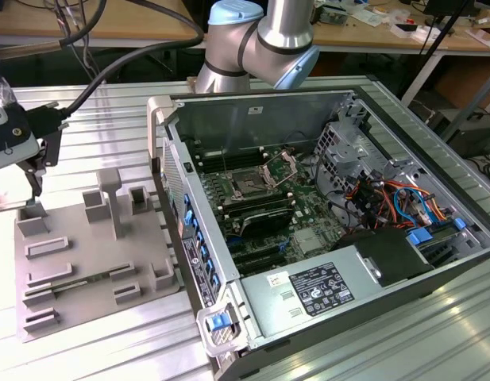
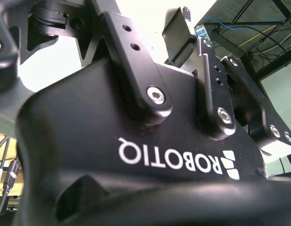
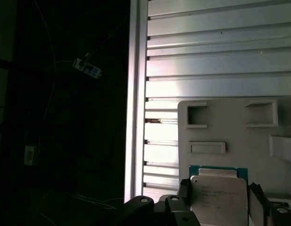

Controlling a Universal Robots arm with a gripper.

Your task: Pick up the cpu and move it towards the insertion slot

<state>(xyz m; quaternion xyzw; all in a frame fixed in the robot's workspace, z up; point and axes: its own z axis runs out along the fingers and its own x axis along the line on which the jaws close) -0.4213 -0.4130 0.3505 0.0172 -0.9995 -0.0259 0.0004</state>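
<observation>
Jaws pinch the cpu [image 3: 218, 200] over the grey tray [image 3: 225, 128]; we judge pickup in hand, insertion slot [image 1: 248, 187] well apart, carry not yet made.

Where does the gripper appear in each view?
Exterior view: the gripper at the exterior view's far left, above the grey tray.
First wrist view: the gripper astride the cpu, grey tray beyond.
Second wrist view: the gripper close up, black body foremost.
Shared landmark: grey tray.
</observation>
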